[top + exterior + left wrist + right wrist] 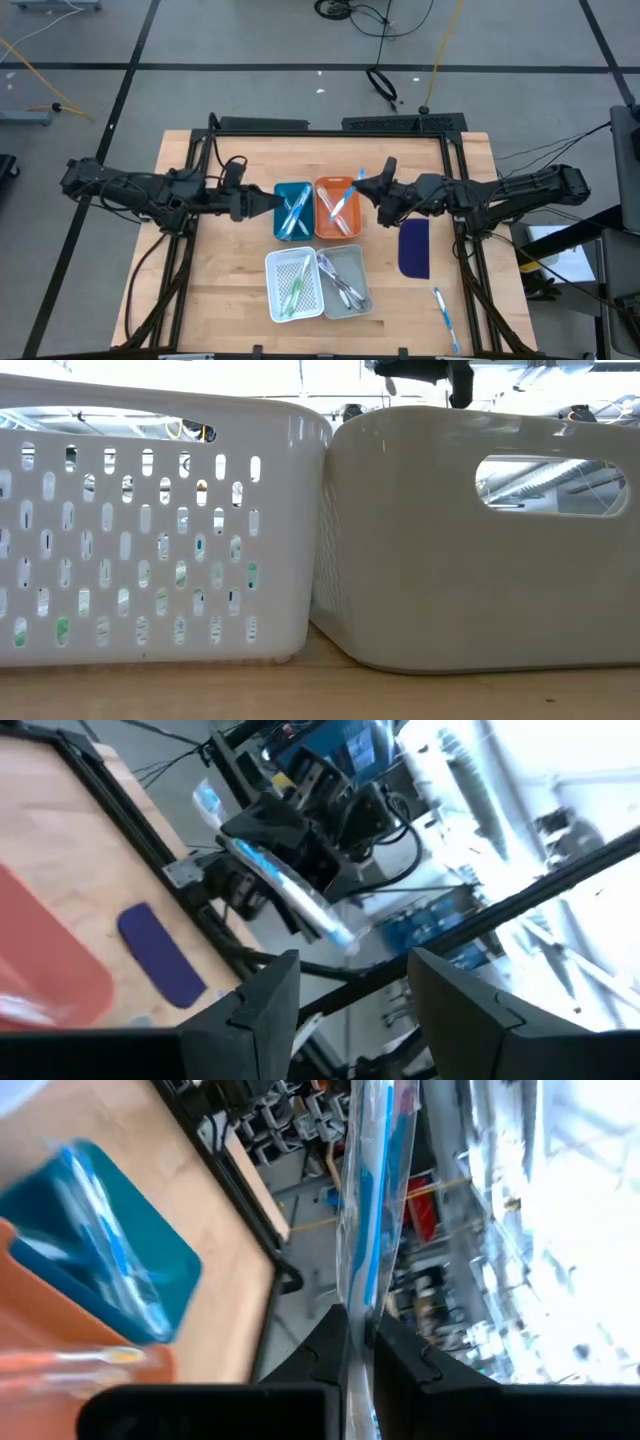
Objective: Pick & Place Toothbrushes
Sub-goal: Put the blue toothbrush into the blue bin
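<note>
Four small trays stand mid-table: blue [293,210], orange [337,208], white perforated [293,285] and grey [345,280], each with toothbrushes lying in it. My right gripper [374,190] hovers at the orange tray's right side, shut on a light blue toothbrush in clear wrap [365,1200], which also shows in the left wrist view [285,885]. My left gripper [350,1005] is open with nothing between its fingers, and it hovers beside the blue tray's left edge [266,203]. Another toothbrush [446,318] lies flat on the table near the right front. My right gripper pinches the wrapped toothbrush [358,1295] between its two fingers [400,1355]. The long part of the brush sticks out past the fingertips. The brush is lifted clear of the trays and the table.
A dark blue oblong pad [414,248] lies flat right of the trays. A black frame [330,128] runs along the table's far edge and down both sides. In the low view the white [150,530] and grey [470,540] trays fill the foreground.
</note>
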You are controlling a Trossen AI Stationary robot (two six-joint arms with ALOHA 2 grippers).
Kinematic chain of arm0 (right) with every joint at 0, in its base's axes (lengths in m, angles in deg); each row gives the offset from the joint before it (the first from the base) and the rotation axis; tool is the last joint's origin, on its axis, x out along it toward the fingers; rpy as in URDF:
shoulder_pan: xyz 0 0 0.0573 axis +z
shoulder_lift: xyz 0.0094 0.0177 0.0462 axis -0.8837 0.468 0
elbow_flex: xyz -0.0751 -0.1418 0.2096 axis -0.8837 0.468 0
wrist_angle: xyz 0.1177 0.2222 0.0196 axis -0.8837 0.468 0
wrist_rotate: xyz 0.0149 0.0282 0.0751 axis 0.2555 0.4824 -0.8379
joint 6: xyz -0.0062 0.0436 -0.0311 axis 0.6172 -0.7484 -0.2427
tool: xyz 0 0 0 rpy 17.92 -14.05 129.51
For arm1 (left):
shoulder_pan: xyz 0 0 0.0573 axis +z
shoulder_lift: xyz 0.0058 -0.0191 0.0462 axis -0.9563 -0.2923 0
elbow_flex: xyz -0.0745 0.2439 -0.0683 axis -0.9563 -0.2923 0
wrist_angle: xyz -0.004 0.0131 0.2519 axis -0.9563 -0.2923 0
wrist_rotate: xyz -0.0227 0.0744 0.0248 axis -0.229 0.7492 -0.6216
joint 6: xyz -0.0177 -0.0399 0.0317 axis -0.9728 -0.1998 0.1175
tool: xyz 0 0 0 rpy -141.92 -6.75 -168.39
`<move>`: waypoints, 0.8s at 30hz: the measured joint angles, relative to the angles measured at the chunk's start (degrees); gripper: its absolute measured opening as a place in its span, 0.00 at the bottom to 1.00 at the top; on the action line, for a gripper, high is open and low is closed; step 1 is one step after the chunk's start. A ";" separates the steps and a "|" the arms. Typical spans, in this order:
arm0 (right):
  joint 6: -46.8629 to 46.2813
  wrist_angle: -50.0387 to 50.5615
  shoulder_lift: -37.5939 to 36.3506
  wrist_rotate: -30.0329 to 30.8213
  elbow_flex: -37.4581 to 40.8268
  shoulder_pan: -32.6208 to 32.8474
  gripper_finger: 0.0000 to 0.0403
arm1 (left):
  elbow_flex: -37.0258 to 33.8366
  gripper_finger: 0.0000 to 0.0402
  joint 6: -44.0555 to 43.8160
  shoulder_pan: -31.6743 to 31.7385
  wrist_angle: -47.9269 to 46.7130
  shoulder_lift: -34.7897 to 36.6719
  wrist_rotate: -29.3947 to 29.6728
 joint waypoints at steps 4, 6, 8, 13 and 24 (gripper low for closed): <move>8.41 -2.70 0.00 0.00 0.00 0.16 0.03 | 0.02 0.46 -6.03 -0.02 0.82 -1.55 1.16; 13.57 -4.68 0.00 0.00 0.00 0.32 0.03 | 0.02 0.46 -9.56 0.00 0.81 -3.10 1.16; 17.86 -6.18 0.00 0.00 0.00 0.63 0.03 | 0.02 0.46 -13.13 0.18 1.52 -5.05 1.18; 25.86 -6.65 0.68 0.06 -0.03 0.97 0.03 | 0.02 0.46 -18.38 1.68 9.12 -10.80 1.09; 35.38 -7.32 4.59 0.29 -0.04 1.19 0.03 | 0.02 0.46 -22.98 4.83 17.64 -20.14 -1.49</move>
